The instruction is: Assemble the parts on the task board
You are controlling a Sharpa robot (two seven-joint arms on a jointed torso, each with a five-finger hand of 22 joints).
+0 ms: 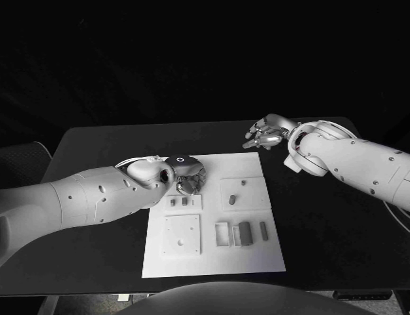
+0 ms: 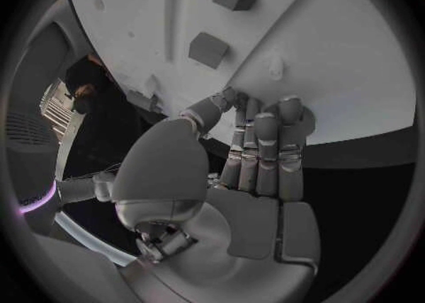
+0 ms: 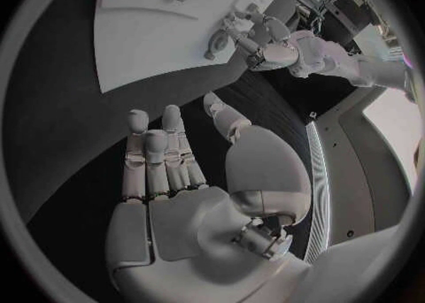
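Note:
The white task board (image 1: 214, 262) lies in the middle of the black table. My left hand (image 1: 187, 175) hangs over its far left part, fingers curled and side by side, thumb beside them, nothing seen in its grasp. In the left wrist view my left hand (image 2: 264, 149) has its fingertips (image 2: 265, 108) just short of a small peg (image 2: 276, 71) standing on the board (image 2: 346, 41). Two grey blocks (image 2: 209, 48) lie farther along. My right hand (image 1: 266, 134) floats with its fingers spread and empty over the table beyond the board's far right corner. The right wrist view has the same right hand (image 3: 168, 175).
Grey parts (image 1: 245, 233) lie in recesses at the board's near right, two small ones (image 1: 179, 202) at mid left, and a peg (image 1: 231, 197) near the centre. Bare black table (image 1: 337, 223) surrounds the board. The right wrist view takes in my left hand (image 3: 265, 41) at the board (image 3: 151, 41).

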